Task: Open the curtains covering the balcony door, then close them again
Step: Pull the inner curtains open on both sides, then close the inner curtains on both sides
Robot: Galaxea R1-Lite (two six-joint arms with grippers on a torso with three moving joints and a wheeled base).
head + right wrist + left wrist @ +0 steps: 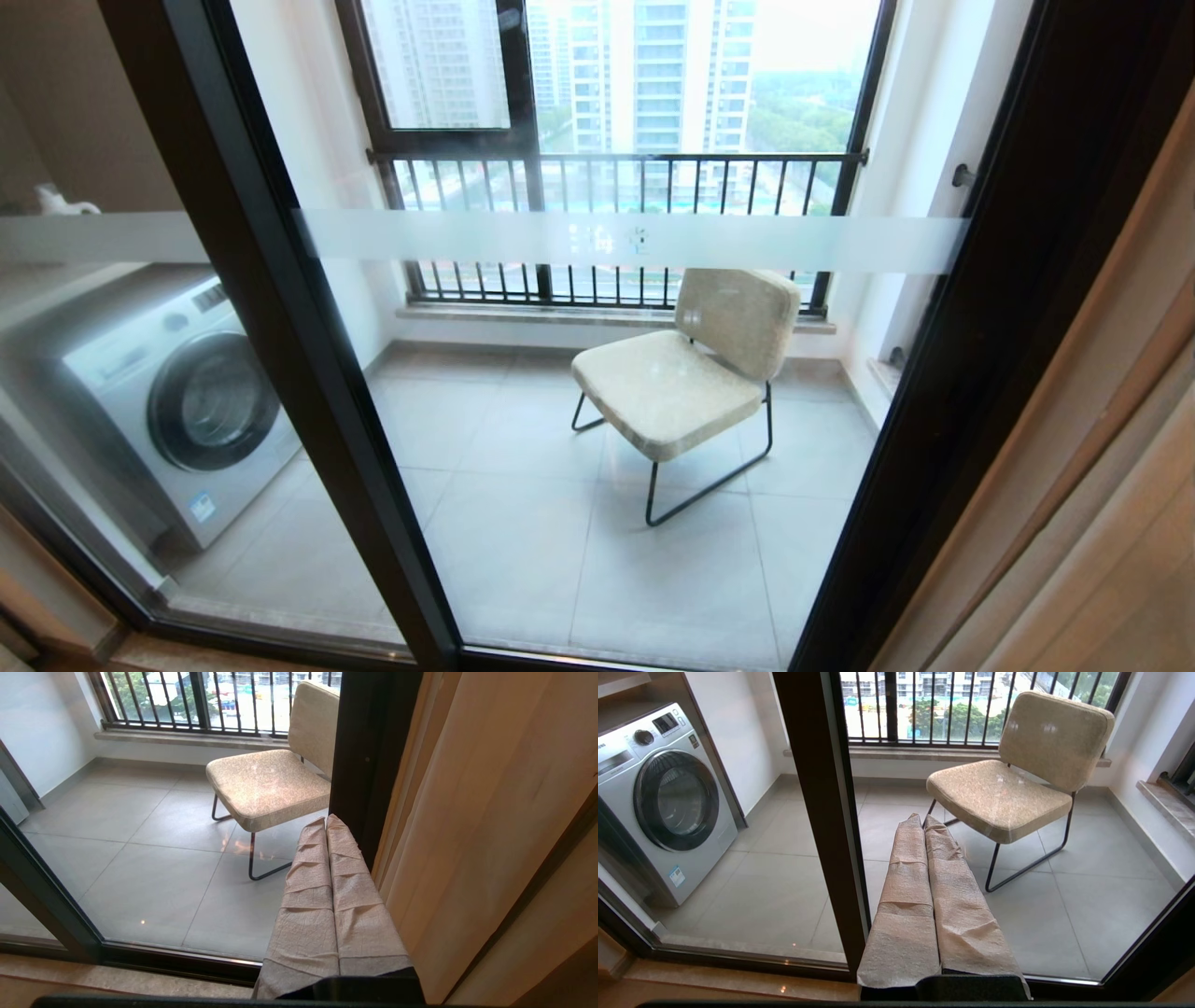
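- The left gripper (924, 821) is seen in its wrist view with its two wrapped fingers pressed together, nothing held between them, pointed at the balcony door (822, 812) near the black centre post.
- The right gripper (326, 822) is likewise closed and empty, just beside the door's right-hand frame and close to the curtains (467, 812).
- Neither arm is seen in the head view.
- The curtains (1120, 485) are gathered at the right edge of the door (308, 355); the glass is uncovered, so the balcony is seen through it.
- Judged from this, the drawing-shut part seems to be what is left; the right gripper is the nearer one for it.
- For a good pull, the fingers would need to be parted first, then the leading edge of the fabric taken, not a mid fold.
- The fabric would best be drawn level along the rail, not dragged downward, so the hooks are not strained.
- Faint characters are set in the frosted strip (607, 240); they cannot be read.
- A blue sticker is on the washer (668, 798); its text and the panel lettering are too small to read.
- A chair (686, 373) is on the balcony; no brand is visible.
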